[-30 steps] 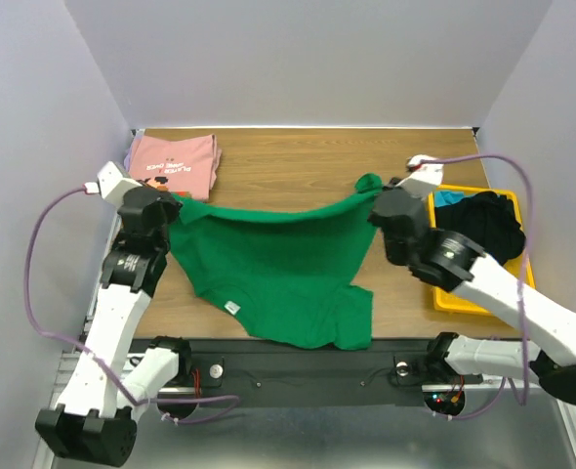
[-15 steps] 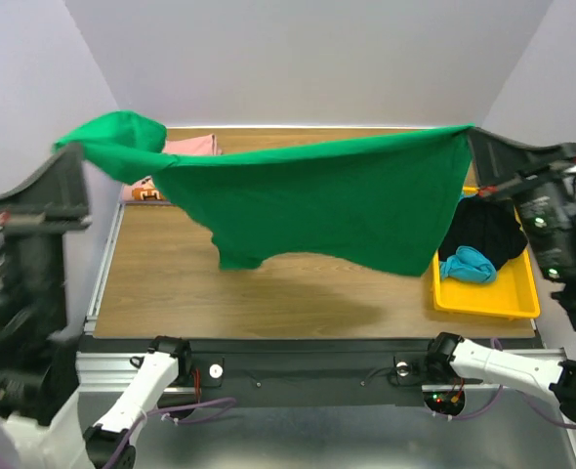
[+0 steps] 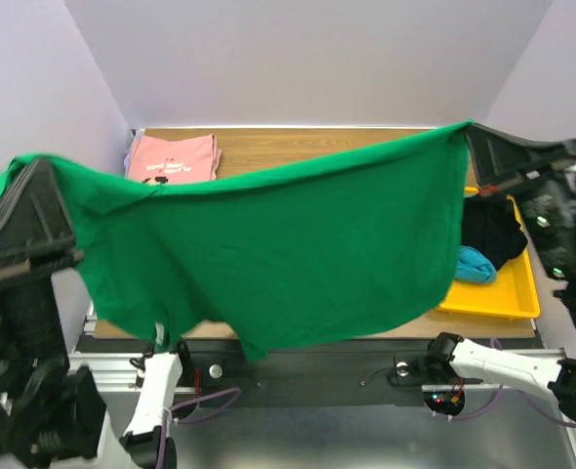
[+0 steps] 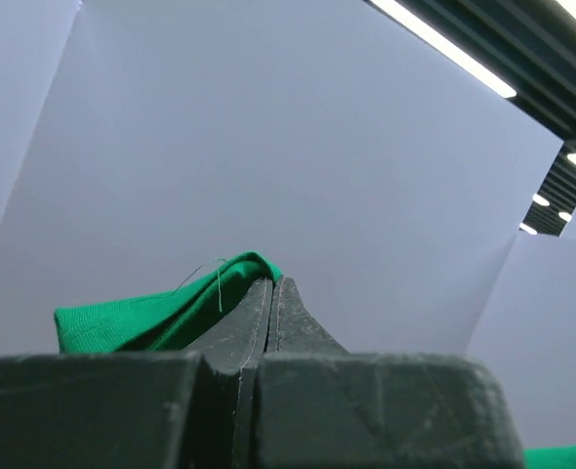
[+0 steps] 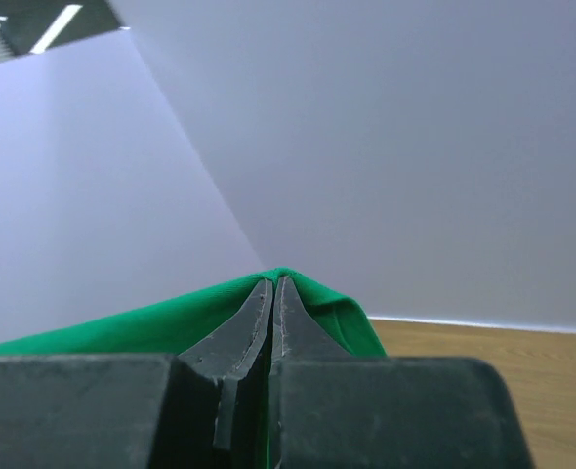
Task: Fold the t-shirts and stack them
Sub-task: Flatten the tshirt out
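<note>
One green shirt [image 3: 298, 254], lifted clear and stretched wide above one wooden table [image 3: 317, 151]; long axis left to right, top edge strung between two grippers, the rest hanging as a sheet toward the near edge, lowest part drooping past the front of the table. Gripped at the left corner by the left gripper [image 3: 29, 171], fingers [image 4: 254, 313] pressed together on a bunched fold; gripped at the right corner by the right gripper [image 3: 473, 137], fingers [image 5: 254, 313] likewise pinching a folded edge. Hangs below and between both sets of fingertips, so probably calls for lowering both ends together to lay it flat; neither arm nearer, each holding one end. At the right edge, one yellow tray [image 3: 517, 293], holding one heap of black cloth [image 3: 488, 230] and one small teal bundle [image 3: 473, 264], partly hidden behind the green sheet. At the far left corner, one pink shirt [image 3: 171, 158], folded flat on the table, nearer the left arm; likely the base for the stack. More than two shirts of the task in all; green one not yet folded.
</note>
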Controlling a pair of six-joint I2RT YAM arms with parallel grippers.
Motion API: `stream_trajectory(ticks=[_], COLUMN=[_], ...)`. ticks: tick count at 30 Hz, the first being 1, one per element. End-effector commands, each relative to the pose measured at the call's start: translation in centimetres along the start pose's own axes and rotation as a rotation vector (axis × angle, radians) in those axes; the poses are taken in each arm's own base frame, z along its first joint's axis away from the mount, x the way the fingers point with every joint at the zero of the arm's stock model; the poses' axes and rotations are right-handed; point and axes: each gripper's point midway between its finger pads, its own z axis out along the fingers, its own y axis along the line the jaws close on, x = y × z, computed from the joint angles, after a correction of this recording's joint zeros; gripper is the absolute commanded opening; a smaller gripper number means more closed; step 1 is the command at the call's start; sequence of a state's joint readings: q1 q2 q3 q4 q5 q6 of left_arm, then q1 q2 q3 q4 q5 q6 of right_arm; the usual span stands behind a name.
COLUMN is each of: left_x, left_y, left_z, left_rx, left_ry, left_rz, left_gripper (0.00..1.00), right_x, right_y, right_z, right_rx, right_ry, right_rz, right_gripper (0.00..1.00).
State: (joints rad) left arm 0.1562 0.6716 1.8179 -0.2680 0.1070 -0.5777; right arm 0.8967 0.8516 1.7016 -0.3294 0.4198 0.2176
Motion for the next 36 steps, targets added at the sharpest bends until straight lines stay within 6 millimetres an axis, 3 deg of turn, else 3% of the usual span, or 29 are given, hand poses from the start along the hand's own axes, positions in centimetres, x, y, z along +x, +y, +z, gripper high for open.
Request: stream_trajectory(ticks=[1,3,5,6,7,8,9,10,11,13,14,15,16,17,18,19,20,21,22,23,24,26,27,30,31,33,34,35,36], left_x=[8.2,13.7,17.7,21.4,23.2,27.0,28.7,31.7,35.6,40.0,45.0,47.5,48.0,54.1,56.8,56.3,62.1,63.4,62.5,63.4,65.5,65.6,64.8,63.6,63.8,63.3,63.1,61.5,62.2], left_y=[4.3,8.4,10.5,12.4,13.4,14.2,16.2,15.8,17.8,18.3,21.0,22.6,23.1,26.7,28.0,26.7,28.9,28.6,26.8,26.4,25.0,23.4,21.4,19.9,20.1,19.3,19.2,18.5,19.1], left_z=[5.5,7.3,8.8,8.4,8.8,9.3,9.6,9.5,9.9,10.3,10.1,10.1,12.4,11.1,10.3,14.2,11.1,11.6,14.8,14.9,14.0,14.4,15.2,15.0,14.2,12.7,12.1,12.0,9.8], left_rx=[-0.012,-0.059,-0.036,-0.046,-0.060,-0.064,-0.116,-0.119,-0.172,-0.173,-0.231,-0.269,-0.288,-0.365,-0.405,-0.363,-0.415,-0.418,-0.369,-0.366,-0.340,-0.315,-0.277,-0.274,-0.283,-0.286,-0.292,-0.304,-0.330], left_ry=[0.175,0.256,0.304,0.369,0.385,0.447,0.460,0.510,0.547,0.607,0.681,0.722,0.709,0.816,0.895,0.856,1.003,1.015,0.958,0.965,0.998,0.977,0.943,0.916,0.934,0.961,0.971,0.958,1.004], left_rz=[-0.038,-0.072,-0.089,-0.113,-0.124,-0.124,-0.092,-0.089,-0.030,-0.001,0.020,0.040,0.049,0.076,0.088,0.078,0.105,0.118,0.135,0.158,0.172,0.200,0.194,0.218,0.225,0.224,0.226,0.230,0.239], left_gripper=[0.00,0.00,0.00,0.00,0.00,0.00,0.00,0.00,0.00,0.00,0.00,0.00,0.00,0.00,0.00,0.04,0.18,0.27,0.37,0.98,0.99,0.99,0.99,0.99,0.99,0.99,0.99,0.99,0.99], right_x=[3.7,6.1,8.3,11.4,12.3,13.9,15.2,18.0,19.3,22.1,24.3,25.6,26.4,28.8,29.0,29.9,32.2,33.1,32.2,32.3,33.8,33.4,33.5,32.9,31.7,32.7,31.9,31.9,33.9], right_y=[-4.9,-8.5,-11.5,-12.4,-13.2,-15.3,-17.0,-19.3,-23.0,-26.7,-30.1,-31.0,-32.5,-36.2,-37.3,-38.9,-41.8,-43.1,-43.6,-45.0,-45.7,-45.5,-45.3,-43.9,-42.8,-41.8,-40.7,-40.0,-39.6], right_z=[2.5,3.3,2.9,3.8,4.1,4.9,5.6,6.7,7.0,7.4,7.4,8.1,8.4,8.2,9.6,10.0,10.0,10.3,11.9,11.9,12.1,12.7,12.7,12.3,12.4,10.9,10.5,10.0,8.1], right_rx=[0.299,0.540,0.750,0.798,0.835,0.863,0.872,0.890,0.934,0.991,1.056,1.046,1.062,1.116,1.096,1.107,1.115,1.112,1.101,1.112,1.079,1.062,1.044,1.013,0.995,0.962,0.942,0.931,0.913], right_ry=[0.021,0.033,0.048,0.101,0.111,0.127,0.146,0.196,0.212,0.265,0.301,0.329,0.343,0.390,0.392,0.410,0.475,0.499,0.467,0.476,0.519,0.516,0.526,0.529,0.508,0.554,0.547,0.547,0.612], right_rz=[-0.103,-0.178,-0.282,-0.360,-0.391,-0.408,-0.413,-0.431,-0.398,-0.404,-0.412,-0.399,-0.393,-0.401,-0.375,-0.372,-0.369,-0.370,-0.362,-0.363,-0.347,-0.342,-0.333,-0.306,-0.293,-0.257,-0.240,-0.210,-0.174], right_gripper=[0.00,0.00,0.00,0.00,0.01,0.00,0.00,0.00,0.00,0.00,0.00,0.00,0.01,0.01,0.00,0.01,0.03,0.12,0.24,0.41,0.73,0.97,1.00,1.00,1.00,1.00,1.00,1.00,1.00])
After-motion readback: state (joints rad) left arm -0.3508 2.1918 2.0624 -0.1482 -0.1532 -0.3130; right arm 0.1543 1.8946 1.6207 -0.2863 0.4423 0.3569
